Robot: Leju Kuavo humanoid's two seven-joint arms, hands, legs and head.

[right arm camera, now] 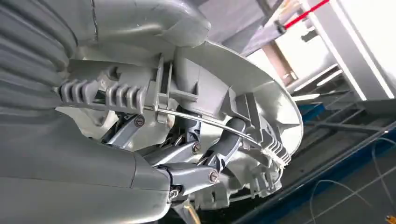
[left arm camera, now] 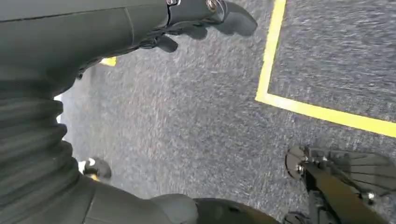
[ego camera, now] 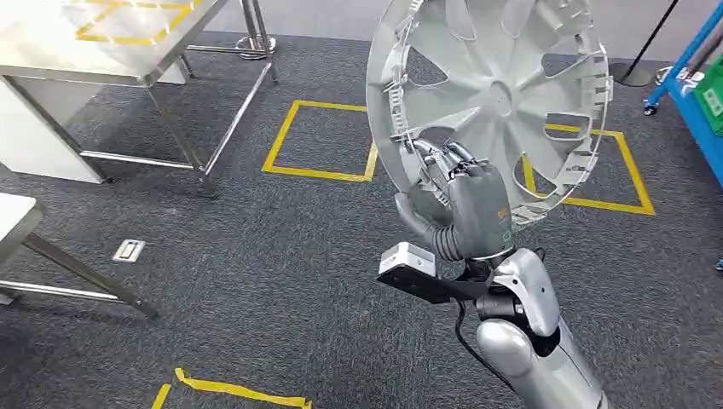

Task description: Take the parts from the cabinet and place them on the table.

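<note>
Operator, your right hand grips the grey wheel cover at the lower part of its rim, fingers curled over the edge and thumb set against the rim beneath. The cover stands upright on edge in the air above that hand, its ribbed inner side with clips and wire ring toward the head camera; it touches nothing else. In the right wrist view the dark fingers hook over the rim of the wheel cover, and the wire ring runs just beside them. Taking the cover as your reference: the grey carpet lies well below it; one yellow tape square is on the floor to its left, and a second yellow tape square shows behind its lower right edge. A steel-legged table with yellow tape on its top stands well to the left of the cover, and the corner of another table lies farther left and nearer you. A blue frame stands at the cover's right. Your left hand hangs over the carpet near a yellow tape line; it holds nothing, and its fingers are extended and open.
</note>
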